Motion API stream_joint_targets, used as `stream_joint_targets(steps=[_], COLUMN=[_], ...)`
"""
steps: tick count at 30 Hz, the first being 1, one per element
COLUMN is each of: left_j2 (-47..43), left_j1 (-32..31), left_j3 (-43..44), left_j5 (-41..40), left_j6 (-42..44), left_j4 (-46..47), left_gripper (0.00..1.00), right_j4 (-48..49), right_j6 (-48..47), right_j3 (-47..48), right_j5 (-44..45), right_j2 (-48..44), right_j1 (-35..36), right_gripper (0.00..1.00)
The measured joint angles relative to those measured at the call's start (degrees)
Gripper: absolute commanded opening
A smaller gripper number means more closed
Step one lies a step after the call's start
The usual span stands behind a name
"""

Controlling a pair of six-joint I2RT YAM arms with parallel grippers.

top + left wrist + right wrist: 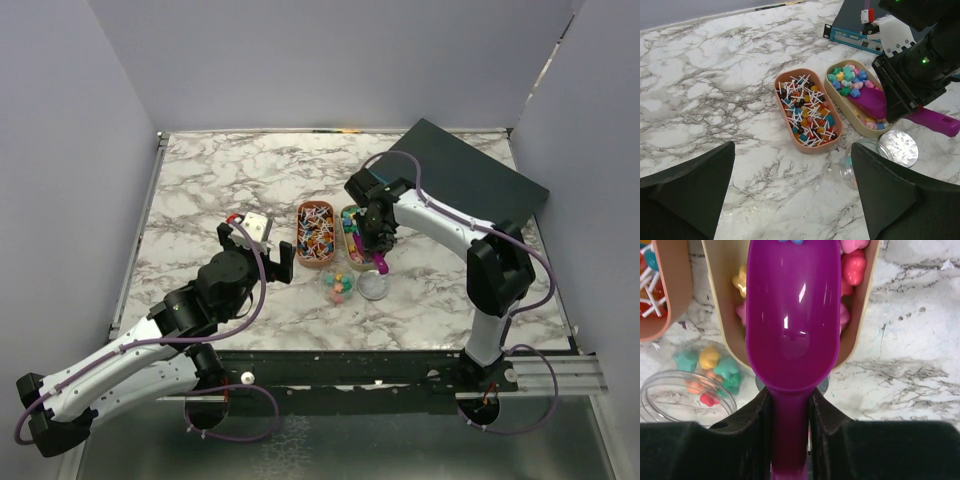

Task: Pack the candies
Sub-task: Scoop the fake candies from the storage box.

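Note:
The candies are small pastel pieces that fill a cream oval tray. My right gripper is shut on the handle of a purple scoop, whose bowl, with a blue candy in it, lies low in that tray among the candies. In the top view the right gripper hangs over the tray. A clear jar in front of the trays holds a few candies. My left gripper stands open over bare marble to the left of the jar, holding nothing.
An orange oval tray of small coloured pieces with white sticks lies left of the cream tray. A silver lid rests right of the jar. A black box sits at the back right. Grey walls enclose the marble table.

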Motion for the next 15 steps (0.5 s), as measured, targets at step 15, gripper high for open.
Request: stream_joint_targets(steps=[15], left_j2=[0.00], left_j1=[0.02], left_j3=[0.00], left_j5=[-0.98], left_j6=[0.20], left_j4=[-0.04], left_gripper=[0.99], right_j4=[5.38], right_j6=[-0.70], right_j3=[1.07], right_j5=[0.48], right_j2=[3.93], right_j1=[-1.22], right_gripper=[0.01])
